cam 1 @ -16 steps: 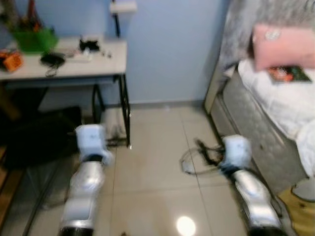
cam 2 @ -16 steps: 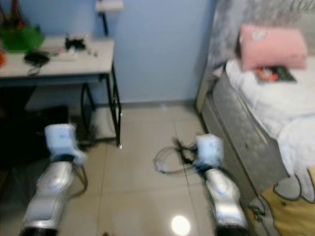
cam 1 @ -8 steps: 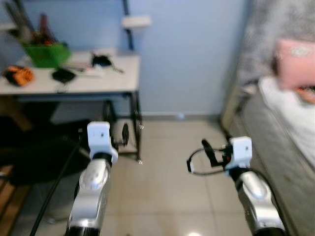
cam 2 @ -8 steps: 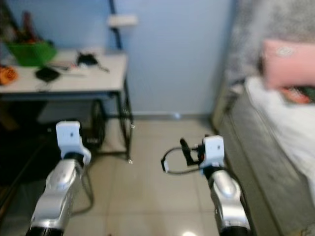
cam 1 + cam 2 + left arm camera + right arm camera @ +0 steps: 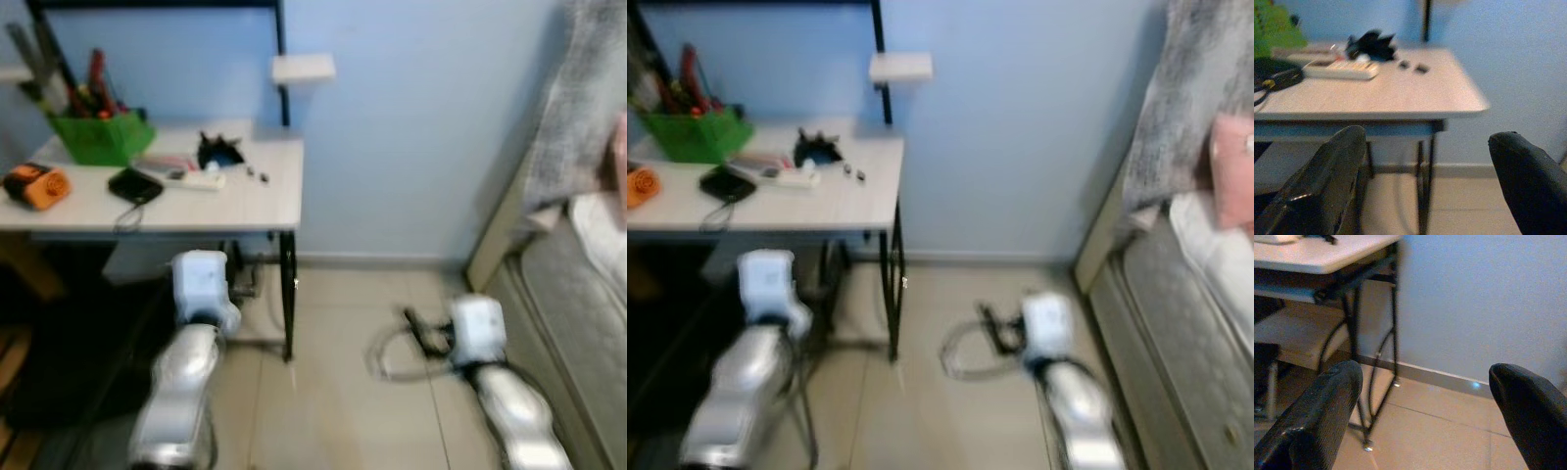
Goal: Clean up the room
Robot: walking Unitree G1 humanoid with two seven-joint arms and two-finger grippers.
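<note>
Desk (image 5: 196,201) at left carries the clutter to be cleared: orange tool (image 5: 37,184), green bin (image 5: 101,137), black pouch (image 5: 135,184), white remote control (image 5: 186,179). Left gripper (image 5: 1425,181) faces the desk edge, fingers spread and empty, probably approaching. Right gripper (image 5: 1425,416), likewise spread, overlooks bare floor. Bed (image 5: 578,323) lies right; views are blurred.

Your head views are evenly lit but soft with motion blur, worst on the two silver arms low in frame and at the bed (image 5: 1176,313) edge. Deep shadow sits under the desk (image 5: 196,201). Wrist views are dimmer, bluish and grainy; the near black fingers (image 5: 1327,181) are out of focus.
</note>
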